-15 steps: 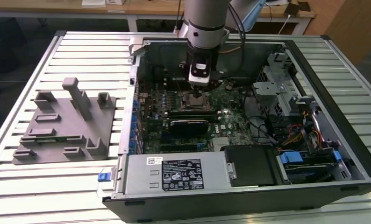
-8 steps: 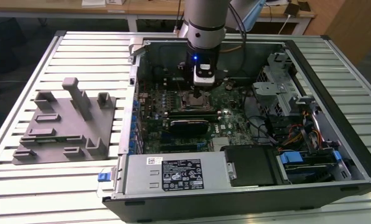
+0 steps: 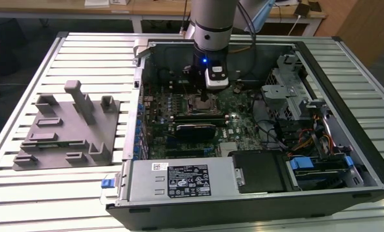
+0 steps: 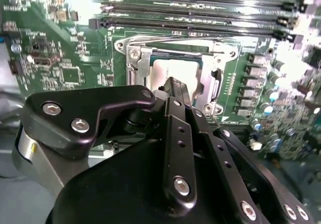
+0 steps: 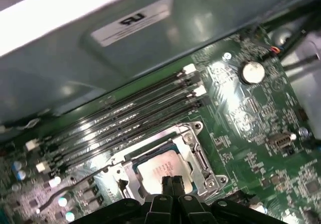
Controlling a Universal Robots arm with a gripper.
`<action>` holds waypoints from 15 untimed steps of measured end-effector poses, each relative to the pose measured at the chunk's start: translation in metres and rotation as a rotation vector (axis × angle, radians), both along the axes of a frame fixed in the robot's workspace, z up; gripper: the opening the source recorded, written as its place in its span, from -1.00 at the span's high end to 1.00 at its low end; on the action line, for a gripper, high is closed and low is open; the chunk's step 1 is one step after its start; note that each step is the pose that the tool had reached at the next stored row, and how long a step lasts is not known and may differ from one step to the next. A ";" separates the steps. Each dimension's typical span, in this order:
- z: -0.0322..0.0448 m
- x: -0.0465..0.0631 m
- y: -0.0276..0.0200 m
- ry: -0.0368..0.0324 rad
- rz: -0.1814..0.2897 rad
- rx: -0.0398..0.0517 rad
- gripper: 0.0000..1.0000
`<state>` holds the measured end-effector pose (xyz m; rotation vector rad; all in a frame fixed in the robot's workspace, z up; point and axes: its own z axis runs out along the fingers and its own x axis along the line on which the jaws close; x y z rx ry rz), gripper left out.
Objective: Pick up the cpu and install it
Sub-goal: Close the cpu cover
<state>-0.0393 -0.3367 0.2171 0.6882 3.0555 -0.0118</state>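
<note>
Pressed together and empty at the fingers (image 5: 168, 186), directly over the cpu (image 5: 155, 171) (lying flat inside the motherboard's metal-framed socket (image 5: 200, 156)). Beyond, rows of dark memory slots (image 5: 125, 111); all around, an open computer case (image 3: 243, 212) on a slatted table (image 3: 82, 58).

- On my table (image 3: 82, 53), the open computer case (image 3: 373, 164) lies at the exterior view's right, with the fixture block (image 3: 56, 140) beside it at the left.
- Inside, the cpu (image 5: 158, 169) sits in the socket (image 5: 196, 152), memory slots (image 5: 125, 113) alongside.
- My gripper (image 5: 172, 180) hangs over the cpu.
</note>
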 end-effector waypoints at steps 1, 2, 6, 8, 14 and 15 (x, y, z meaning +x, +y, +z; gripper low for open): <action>0.0000 0.000 0.0000 0.0000 0.020 0.0000 0.79; 0.0000 0.000 0.0000 0.0000 0.038 0.0000 0.79; -0.0001 0.000 0.0000 0.0000 0.110 0.0000 0.79; -0.0002 0.000 0.0000 0.0000 0.146 0.0000 0.79; -0.0006 0.000 0.0000 0.0000 0.256 -0.0001 0.79; -0.0007 0.000 0.0000 0.0000 0.274 0.0000 0.79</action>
